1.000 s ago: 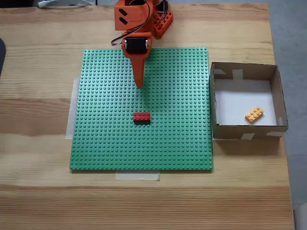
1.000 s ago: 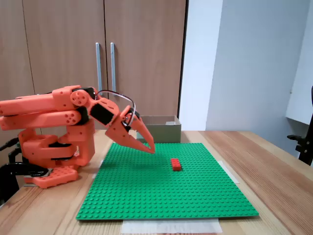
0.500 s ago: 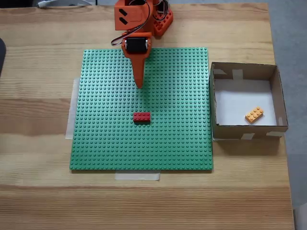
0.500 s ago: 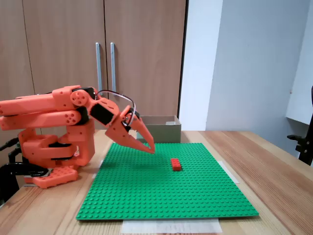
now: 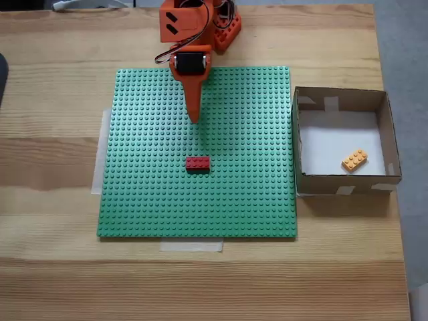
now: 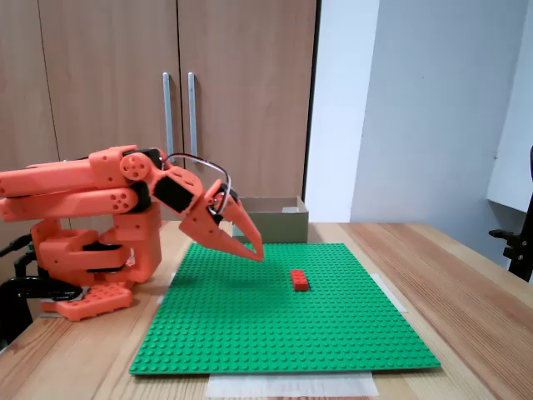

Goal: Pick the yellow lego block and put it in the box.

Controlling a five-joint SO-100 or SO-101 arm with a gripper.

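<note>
Now the yellow lego block (image 5: 354, 160) lies in the box (image 5: 341, 98), far from the hand (image 5: 194, 119).

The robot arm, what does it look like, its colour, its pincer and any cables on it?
The arm is bright orange plastic in blocky segments, with black motor housings set in at the joints. Its pincer has long, pointed, beak-like orange fingers. A thin bundle of dark and pale cables loops over the wrist. The orange base sits on the wooden table.

From the side, the box (image 6: 268, 218) walls hide its inside; the arm's elbow (image 5: 200, 20) is cropped
</note>
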